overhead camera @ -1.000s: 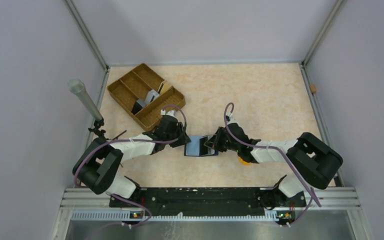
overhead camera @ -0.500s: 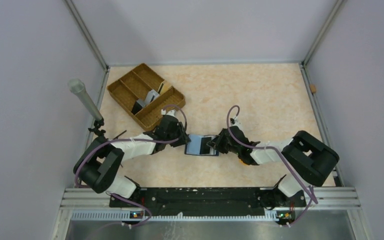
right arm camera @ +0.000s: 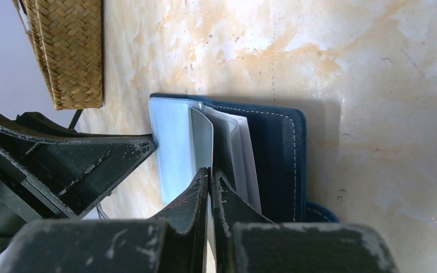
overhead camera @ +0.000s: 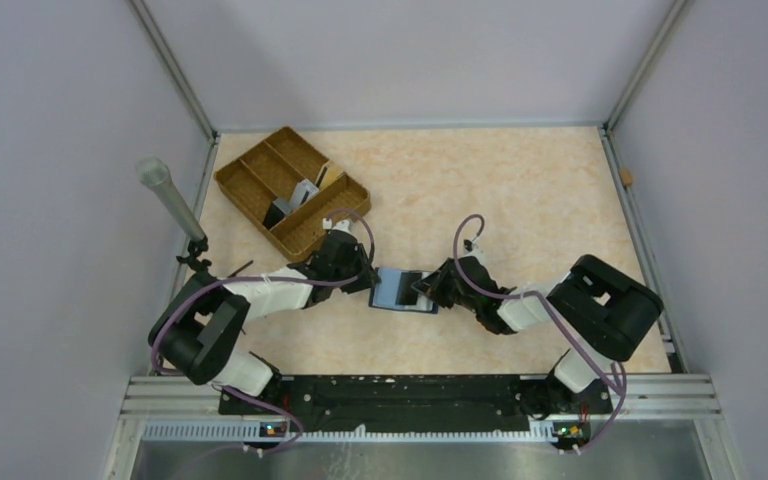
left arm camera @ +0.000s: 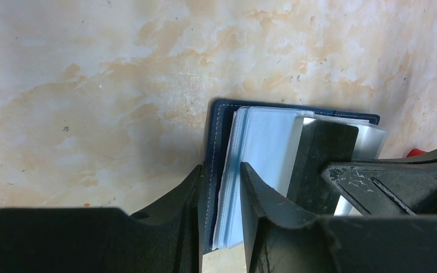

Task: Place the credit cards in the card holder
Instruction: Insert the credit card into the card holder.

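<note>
The card holder (overhead camera: 392,291) lies open on the table between my two grippers, navy outside (right arm camera: 276,153) with pale blue sleeves (left arm camera: 264,148). My left gripper (overhead camera: 368,284) (left arm camera: 219,190) is part open on its left edge, one finger on the navy cover and the other on the sleeve stack. A thin grey credit card (right arm camera: 202,139), held edge-on by my shut right gripper (overhead camera: 428,291) (right arm camera: 210,173), has its far end down among the sleeves. More credit cards (overhead camera: 303,191) stand in the woven tray.
The brown woven divided tray (overhead camera: 260,160) (right arm camera: 71,51) sits at the back left, close behind my left arm. A grey tube (overhead camera: 165,195) leans by the left wall. A red piece (left arm camera: 414,152) shows past the holder's far corner.
My right arm has slid left, bringing the card further over the holder. My left jaws have narrowed onto the holder's edge. The holder has stayed in place.
</note>
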Tool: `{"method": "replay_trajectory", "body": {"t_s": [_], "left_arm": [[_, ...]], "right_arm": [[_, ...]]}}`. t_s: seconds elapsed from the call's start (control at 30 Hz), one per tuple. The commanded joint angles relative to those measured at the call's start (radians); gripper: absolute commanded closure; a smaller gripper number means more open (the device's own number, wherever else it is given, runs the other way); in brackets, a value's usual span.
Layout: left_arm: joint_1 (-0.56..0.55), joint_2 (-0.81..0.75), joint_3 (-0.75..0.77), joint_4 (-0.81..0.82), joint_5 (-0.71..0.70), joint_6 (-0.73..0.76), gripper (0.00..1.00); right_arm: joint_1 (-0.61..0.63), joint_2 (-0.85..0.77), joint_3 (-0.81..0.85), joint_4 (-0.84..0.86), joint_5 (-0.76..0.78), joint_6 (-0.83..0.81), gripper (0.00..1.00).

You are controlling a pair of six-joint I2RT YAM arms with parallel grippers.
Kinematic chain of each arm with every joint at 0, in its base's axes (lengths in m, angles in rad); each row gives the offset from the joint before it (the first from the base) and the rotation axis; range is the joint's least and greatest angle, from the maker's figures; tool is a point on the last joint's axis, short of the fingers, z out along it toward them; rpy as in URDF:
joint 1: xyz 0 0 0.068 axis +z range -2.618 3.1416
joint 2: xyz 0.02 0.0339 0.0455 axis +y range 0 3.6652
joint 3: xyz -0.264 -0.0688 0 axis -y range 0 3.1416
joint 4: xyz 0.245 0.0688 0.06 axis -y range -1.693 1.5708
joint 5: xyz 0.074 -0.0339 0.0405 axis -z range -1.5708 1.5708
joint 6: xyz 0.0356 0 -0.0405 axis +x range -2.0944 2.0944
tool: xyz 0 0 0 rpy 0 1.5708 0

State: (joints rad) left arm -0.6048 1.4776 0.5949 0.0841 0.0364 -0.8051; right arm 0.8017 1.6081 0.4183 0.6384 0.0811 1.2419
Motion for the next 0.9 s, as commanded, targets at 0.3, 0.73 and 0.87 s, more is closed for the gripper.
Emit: {"method": "replay_trajectory", "body": {"t_s": [0.3,0.73,0.87], "left_arm": [[-0.015,0.051,-0.016,-0.080,-0.009,0.015,0.71],[-0.020,0.032,-0.029,-0.059,0.003,-0.007,0.73],[-0.020,0.016,-0.039,-0.063,-0.012,-0.009,0.76]], "right_arm": [[0.027,0.140,0.039,-0.042,-0.021,-0.015,1.00],[0.061,0.106,0.154,-0.225,0.047,-0.124,0.96],[0.083,0.048,0.195,-0.353,0.122,-0.190,0.80]]}}
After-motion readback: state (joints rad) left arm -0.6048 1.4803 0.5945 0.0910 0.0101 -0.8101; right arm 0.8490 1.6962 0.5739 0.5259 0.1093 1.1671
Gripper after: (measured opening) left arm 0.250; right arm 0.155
